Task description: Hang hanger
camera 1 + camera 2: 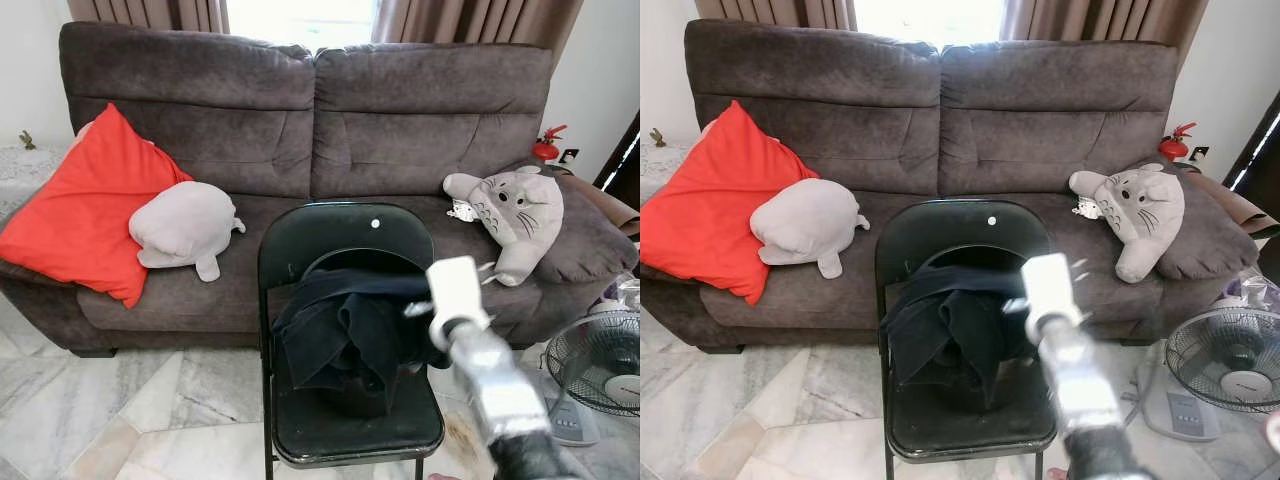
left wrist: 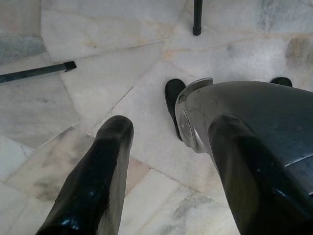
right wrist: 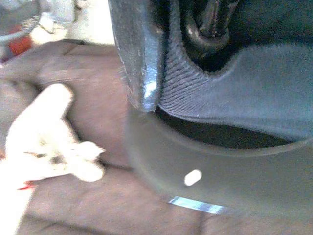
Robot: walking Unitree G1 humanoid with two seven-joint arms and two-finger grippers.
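right pincer (image 3: 161, 54) grips the dark garment (image 1: 345, 335) heaped on the black folding chair (image 1: 340, 240); left pincer (image 2: 166, 166) hangs wide above the floor (image 2: 98, 88).

Home living rm. Brown 2-seat sofa (image 1: 300, 150) w/ red cushion (image 1: 85, 215), grey plush (image 1: 185, 228) & cat-like soft toy (image 1: 515, 215); curtains (image 1: 460, 20) over a bright window behind. Marble tile floor (image 1: 110, 410), black folding chair (image 1: 345, 300) w/ dark clothes (image 1: 345, 330), floor fan (image 1: 600, 365) at the sofa's end.
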